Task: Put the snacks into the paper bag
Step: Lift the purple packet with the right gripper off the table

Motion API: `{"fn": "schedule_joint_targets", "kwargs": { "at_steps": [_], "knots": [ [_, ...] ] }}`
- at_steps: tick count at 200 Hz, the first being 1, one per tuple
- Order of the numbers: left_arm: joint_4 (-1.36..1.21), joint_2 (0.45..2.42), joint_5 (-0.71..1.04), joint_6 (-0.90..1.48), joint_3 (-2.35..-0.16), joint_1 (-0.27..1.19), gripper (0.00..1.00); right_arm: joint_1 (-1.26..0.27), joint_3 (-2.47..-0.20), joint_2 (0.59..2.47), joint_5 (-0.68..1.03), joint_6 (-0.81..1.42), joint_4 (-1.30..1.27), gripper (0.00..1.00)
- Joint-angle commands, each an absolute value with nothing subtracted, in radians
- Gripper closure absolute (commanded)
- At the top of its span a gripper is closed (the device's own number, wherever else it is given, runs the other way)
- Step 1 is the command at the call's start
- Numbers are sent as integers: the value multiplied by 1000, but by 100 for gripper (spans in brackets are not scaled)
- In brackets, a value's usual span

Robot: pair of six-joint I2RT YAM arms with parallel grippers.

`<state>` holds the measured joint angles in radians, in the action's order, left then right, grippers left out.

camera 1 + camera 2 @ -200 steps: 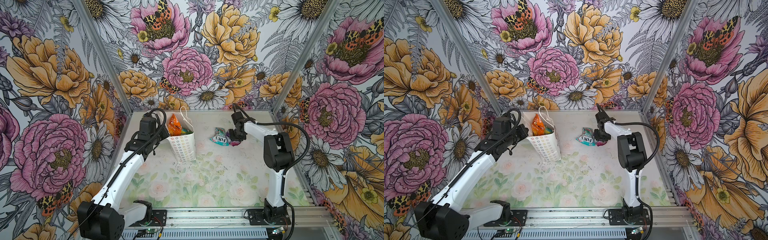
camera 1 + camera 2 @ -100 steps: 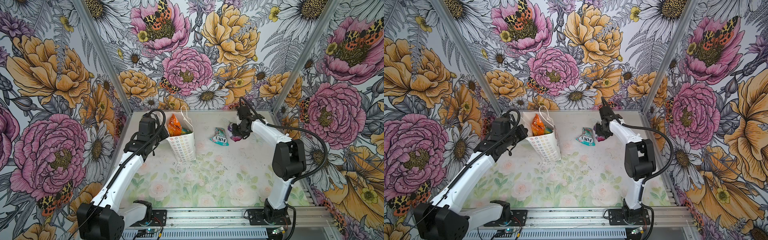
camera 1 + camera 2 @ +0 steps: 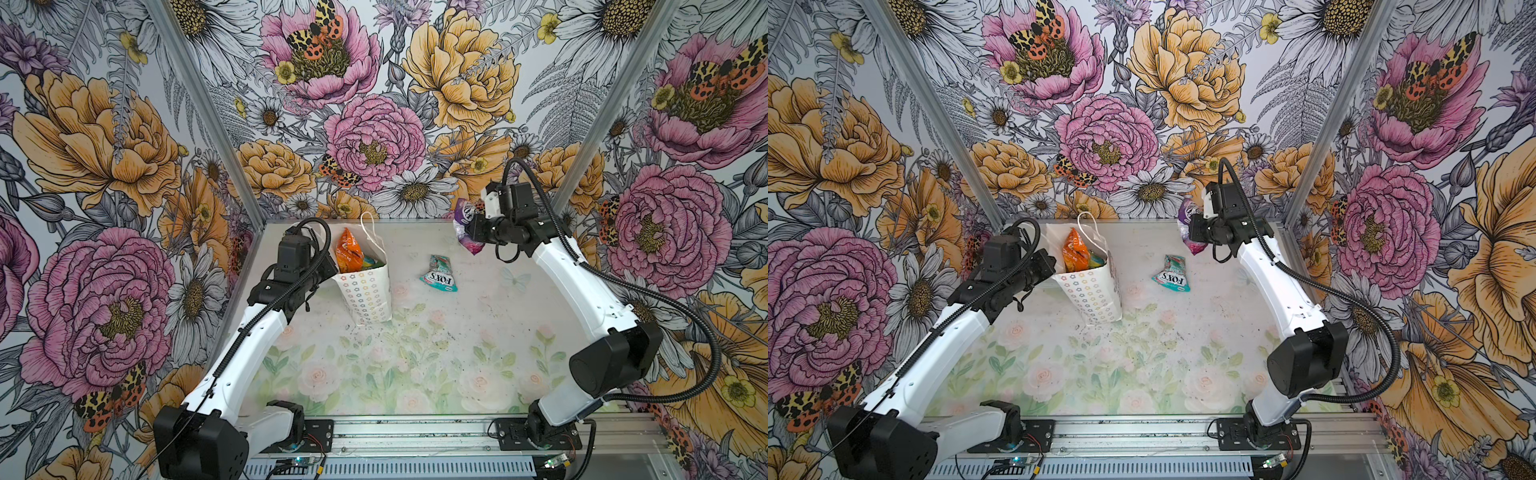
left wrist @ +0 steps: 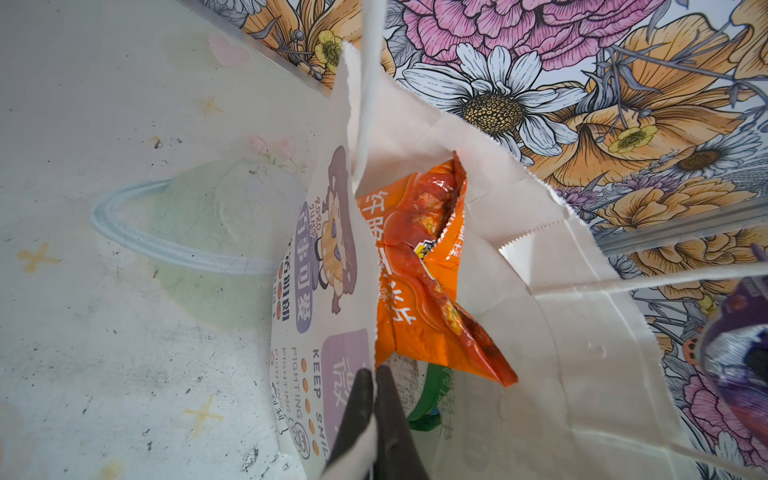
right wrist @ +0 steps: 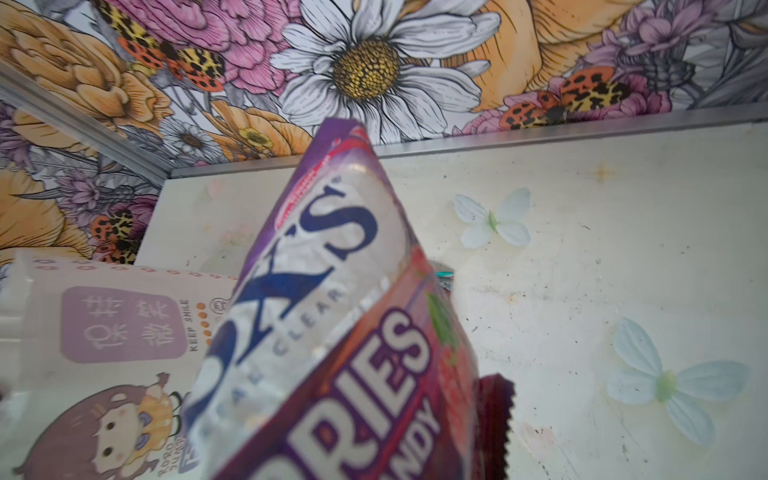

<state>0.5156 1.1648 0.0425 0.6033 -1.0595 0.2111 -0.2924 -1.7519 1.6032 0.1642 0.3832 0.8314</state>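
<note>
The white paper bag (image 3: 368, 293) (image 3: 1094, 297) stands upright at the back left of the table. My left gripper (image 3: 330, 268) (image 4: 375, 374) is shut on its rim, one finger on either side of the printed face (image 4: 332, 257). An orange snack (image 3: 348, 253) (image 4: 419, 270) sticks out of the bag, with a green one (image 4: 434, 386) below it. My right gripper (image 3: 471, 230) is shut on a purple FOX'S snack (image 3: 467, 224) (image 3: 1187, 232) (image 5: 324, 332), held in the air near the back wall. The packet hides its fingers in the right wrist view. A teal FOX'S snack (image 3: 439, 274) (image 3: 1172, 274) lies flat on the table.
Flowered walls close in the table on three sides, with a metal rail (image 3: 415, 440) along the front. The bag's cord handles (image 3: 370, 232) stick up above its mouth. The right arm's black cable (image 3: 665, 307) loops out towards the right wall.
My right gripper has risen off the table with the purple snack, away from the teal one, and its elbow has swung outward to the right. The left arm and the bag have not moved.
</note>
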Motion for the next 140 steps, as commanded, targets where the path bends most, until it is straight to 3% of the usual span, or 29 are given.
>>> {"fn": "schedule_joint_targets", "kwargs": {
  "at_steps": [1,60,140],
  "knots": [
    [484,1149,60,612,-1048,201,100,-357,-1817,1535,180,359,771,86],
    [479,1149,66,613,-1048,201,100,-540,-1882,1494,165,346,644,87],
    [480,1140,68,617,-1048,201,100,-734,-2005,1606,199,342,535,87]
  ]
}}
